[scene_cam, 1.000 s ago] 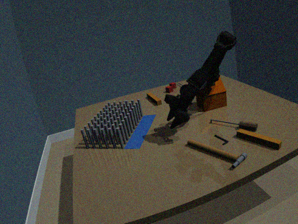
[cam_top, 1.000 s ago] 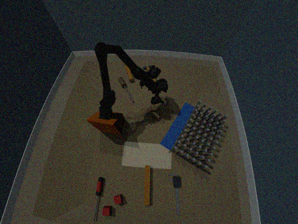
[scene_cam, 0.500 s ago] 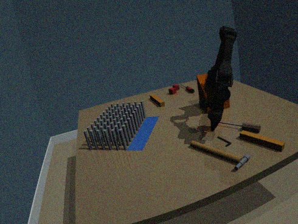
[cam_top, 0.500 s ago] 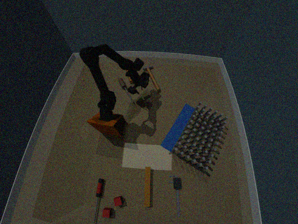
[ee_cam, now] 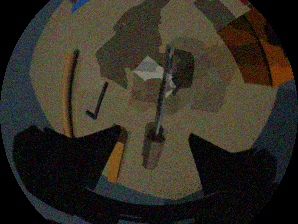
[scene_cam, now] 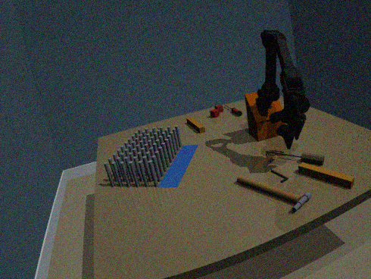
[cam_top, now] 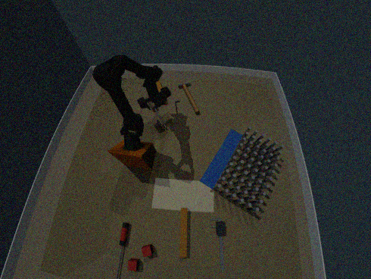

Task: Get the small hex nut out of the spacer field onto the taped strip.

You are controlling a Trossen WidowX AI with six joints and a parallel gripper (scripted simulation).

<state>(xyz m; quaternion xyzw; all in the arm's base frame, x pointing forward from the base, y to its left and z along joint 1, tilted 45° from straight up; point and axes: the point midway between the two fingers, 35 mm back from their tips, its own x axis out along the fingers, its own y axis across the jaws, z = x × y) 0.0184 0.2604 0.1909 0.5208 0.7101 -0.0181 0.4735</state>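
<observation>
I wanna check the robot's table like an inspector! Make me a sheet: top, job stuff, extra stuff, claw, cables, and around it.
Surface: tan table; no damage seen.
Job's things: spacers standing; blue strip beside them; nut not seen.
Clutter: hammer, two red cubes.
Claw: open, holding nothing.
Cables: nothing seen.
Surroundings: dark, bluish; pale border around the table.
</observation>
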